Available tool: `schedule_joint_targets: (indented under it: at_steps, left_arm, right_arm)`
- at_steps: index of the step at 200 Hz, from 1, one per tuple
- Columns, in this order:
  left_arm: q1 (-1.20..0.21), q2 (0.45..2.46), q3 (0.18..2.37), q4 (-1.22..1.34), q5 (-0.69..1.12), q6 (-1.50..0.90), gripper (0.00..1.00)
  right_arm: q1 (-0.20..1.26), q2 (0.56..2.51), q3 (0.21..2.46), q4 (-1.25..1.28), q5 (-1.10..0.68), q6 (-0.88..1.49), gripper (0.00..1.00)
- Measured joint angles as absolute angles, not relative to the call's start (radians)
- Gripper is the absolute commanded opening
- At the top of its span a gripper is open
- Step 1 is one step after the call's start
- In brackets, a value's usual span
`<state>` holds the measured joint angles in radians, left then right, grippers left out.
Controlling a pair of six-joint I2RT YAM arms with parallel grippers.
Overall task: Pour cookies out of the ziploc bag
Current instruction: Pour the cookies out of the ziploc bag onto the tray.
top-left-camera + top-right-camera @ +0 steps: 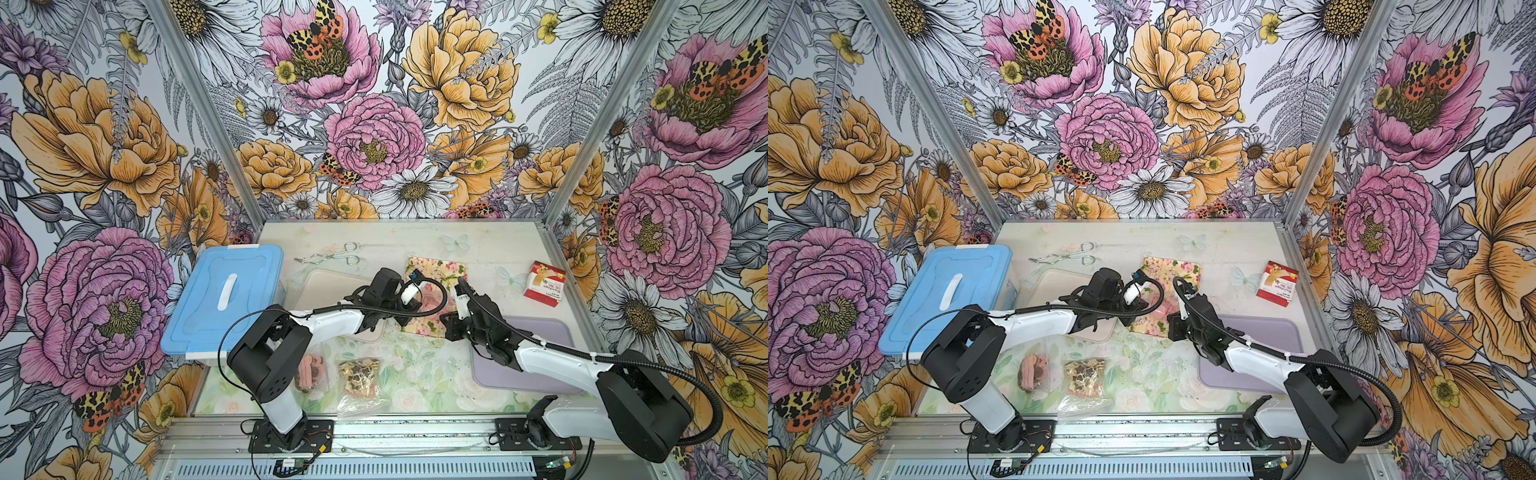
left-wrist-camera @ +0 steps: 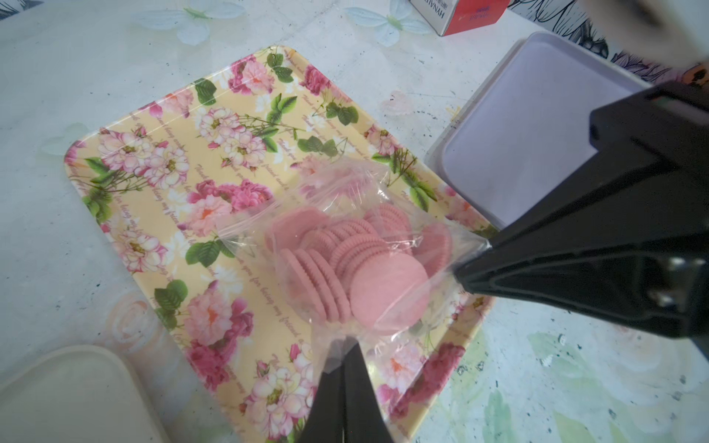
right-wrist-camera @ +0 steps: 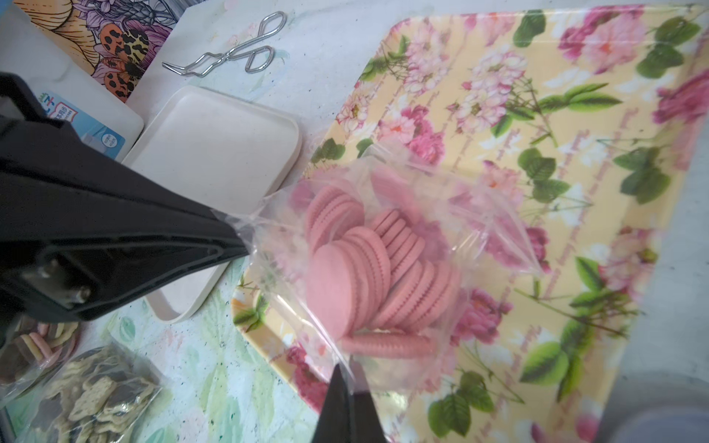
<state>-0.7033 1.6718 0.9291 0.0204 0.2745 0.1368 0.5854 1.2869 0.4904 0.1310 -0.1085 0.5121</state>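
We hold the bag (image 2: 345, 237) between both arms, above the floral tray (image 2: 153, 184), which lies near the centre of the frame in both top views. The left gripper (image 2: 342, 364) is closed on one corner of the film, and the right gripper (image 3: 345, 383) is closed on another corner. Both pinch only plastic, not biscuits.

The pink cookies (image 2: 387, 295) are all inside the bag, heaped on edge, and we see none loose on the tray. So in our judgement the pouring itself is not yet begun. The bag hangs at the right place, and what is left is to tip it so the cookies slide out. Whether its mouth is already open we cannot tell — the film is too clear and crumpled.

A star bag (image 1: 359, 374) and a mixed bag (image 1: 311, 372) lie at the lower centre-left of a top view — untouched, so more work seems to wait there.
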Motion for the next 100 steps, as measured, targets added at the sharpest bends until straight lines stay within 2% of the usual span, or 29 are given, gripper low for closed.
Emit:
schedule_joint_targets:
  at_steps: [41,100]
  left_arm:
    - [-0.710,1.664,0.921,0.039,0.273,0.129,0.00]
    - [-0.718,1.664,0.902,0.085,0.244,0.103,0.00]
  right_arm:
    - [0.572,1.288,0.579,-0.007,-0.088,0.531,0.00]
    - [0.522,1.450,0.795,-0.119,-0.142,0.476,0.00]
